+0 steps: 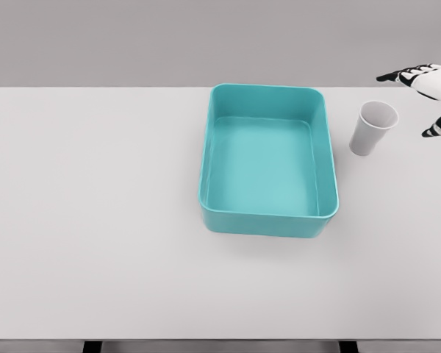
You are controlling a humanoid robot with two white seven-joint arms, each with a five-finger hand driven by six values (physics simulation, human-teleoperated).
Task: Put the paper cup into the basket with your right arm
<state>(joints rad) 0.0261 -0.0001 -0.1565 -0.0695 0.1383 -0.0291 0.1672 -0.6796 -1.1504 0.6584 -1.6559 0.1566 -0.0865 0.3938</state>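
On the white table (95, 220), a teal basket (269, 220); just right of its far end, apart from it, an upright cup (373, 129). Farther right, at the edge, the right hand (430, 88), fingers spread, clear of the cup.

Open gap between right robot hand (426, 92) and paper cup (373, 128), basket (267, 218) wall just beside cup's left

Bright, even, diffuse light with no glare; the render is slightly soft overall. Faint shadows only: inside the basket (268, 158) walls and beside the cup (373, 127)
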